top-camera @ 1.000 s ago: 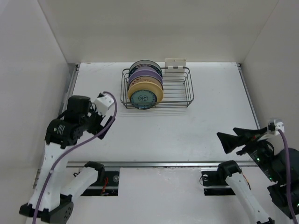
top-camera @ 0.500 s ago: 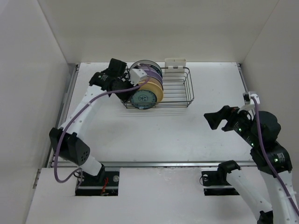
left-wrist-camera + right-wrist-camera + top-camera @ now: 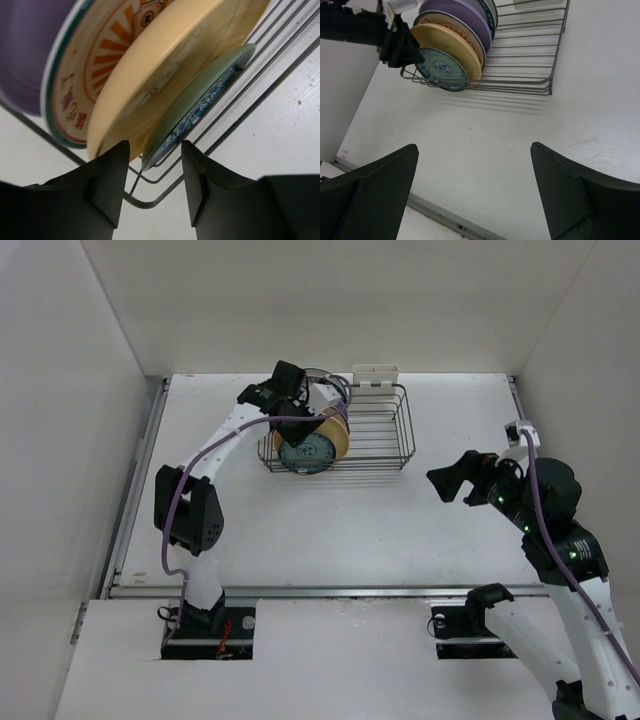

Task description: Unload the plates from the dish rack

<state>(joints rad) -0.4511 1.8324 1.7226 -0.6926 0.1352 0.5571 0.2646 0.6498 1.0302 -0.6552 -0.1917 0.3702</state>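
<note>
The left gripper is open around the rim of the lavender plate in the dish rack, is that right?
Not quite: the left wrist view shows the left gripper open around the rim of the teal plate in the dish rack.

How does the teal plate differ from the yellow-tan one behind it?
The teal plate is smaller and patterned; the yellow-tan plate is larger and plain. The teal plate's rim sits between the fingers of the open left gripper; the yellow-tan plate lies outside them. Both stand on edge in the dish rack.
</note>
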